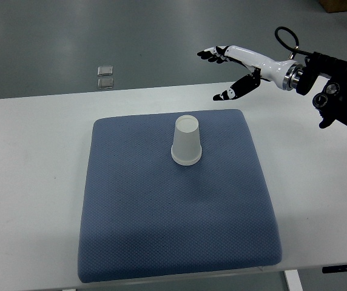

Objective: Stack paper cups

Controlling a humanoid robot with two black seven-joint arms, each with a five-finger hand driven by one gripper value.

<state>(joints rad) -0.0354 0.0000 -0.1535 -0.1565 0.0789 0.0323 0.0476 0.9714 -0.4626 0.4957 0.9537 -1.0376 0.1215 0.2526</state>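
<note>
Top view: one white paper cup (pixel 187 142) stands upside down, rim down and base up, on a blue textured fabric mat (pixel 161 230), a bit far of the mat's centre. Could be several cups already nested — can't tell from above. Inverted like this it sits stable and takes another cup slid over it.

Right hand (pixel 231 70), white shell with black fingers (pixel 210 54), hangs above the far-right corner of the mat, well apart from the cup, arm entering from the right edge. Fingers spread and relaxed, holding nothing — reads as a clear or ready pose rather than a grasp.

Left arm not visible.

The mat lies on a white surface (pixel 28 182), likely there to cushion and stop cups sliding. Two small square clear items (pixel 105 77) lie on the grey floor beyond the far edge, unrelated.
</note>
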